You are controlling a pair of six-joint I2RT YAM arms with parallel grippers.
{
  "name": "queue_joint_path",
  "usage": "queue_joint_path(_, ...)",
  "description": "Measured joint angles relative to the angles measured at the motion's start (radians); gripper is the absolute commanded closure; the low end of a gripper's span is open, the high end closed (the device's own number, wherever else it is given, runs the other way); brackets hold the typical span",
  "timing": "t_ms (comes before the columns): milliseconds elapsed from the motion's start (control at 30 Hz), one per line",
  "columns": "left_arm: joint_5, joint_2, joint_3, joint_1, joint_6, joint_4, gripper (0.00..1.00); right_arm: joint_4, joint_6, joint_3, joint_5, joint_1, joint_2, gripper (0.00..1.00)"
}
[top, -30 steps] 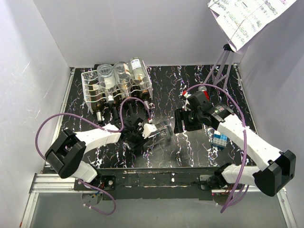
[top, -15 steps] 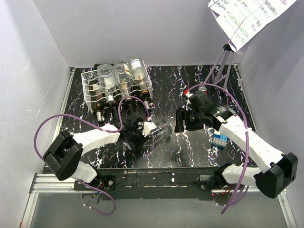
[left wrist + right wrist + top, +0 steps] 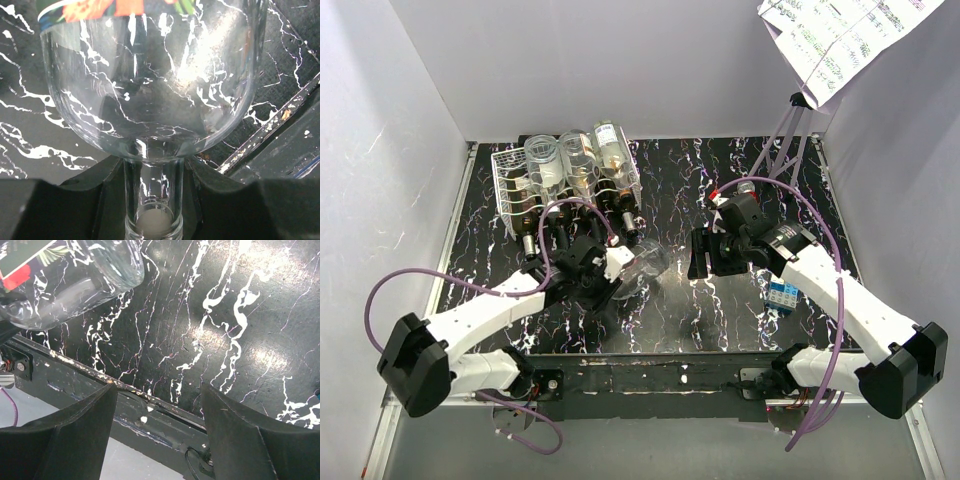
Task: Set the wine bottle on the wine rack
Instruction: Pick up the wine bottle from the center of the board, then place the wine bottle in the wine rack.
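Leftward and toward the rack is where the bottle has gone since the earlier frames, and the left arm's elbow has swung out to the near-left corner. The left fingers [image 3: 75, 200] are pinching the neck of the wine bottle [image 3: 642, 266], one dark pad on each side of the glass, with the clear body flaring out ahead of them. In the top view the bottle lies tilted over the counter [image 3: 240, 330], just short of the near-right corner of the wine rack [image 3: 506, 170] and not yet on it. Three clear bottles already lie in the upper cradles, and dark necks stick out of the rack's near side. Only the far-left upper cradle looks free. The neck grip should stay firm, since the heavy body hangs beyond it. The bottle should likely rise above those necks and line up with the cradle before it comes down. The right fingers [image 3: 65, 435] are spread wide with nothing between them, hanging above bare counter.
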Motion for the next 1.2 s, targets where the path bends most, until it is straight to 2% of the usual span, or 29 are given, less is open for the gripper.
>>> queue_joint_path(300, -0.071, -0.168, 0.092, -0.001, -0.014, -0.143, 1.00, 0.003, 0.011, -0.001, 0.026, 0.000, -0.011, 0.25)
queue_joint_path(500, -0.219, -0.258, 0.234, -0.006, -0.056, -0.163, 1.00, 0.017, 0.025, -0.002, 0.050, 0.000, -0.028, 0.25)
queue_joint_path(700, -0.393, -0.263, 0.315, 0.019, -0.167, -0.162, 1.00, 0.025, 0.031, -0.002, 0.056, 0.000, -0.029, 0.25)
queue_joint_path(933, -0.421, -0.181, 0.357, 0.257, -0.328, -0.157, 1.00, 0.032, 0.042, -0.016, 0.061, 0.000, -0.032, 0.21)
queue_joint_path(1200, -0.280, -0.014, 0.387, 0.619, -0.492, -0.116, 1.00, 0.018, 0.053, -0.022, 0.082, 0.000, -0.033, 0.16)
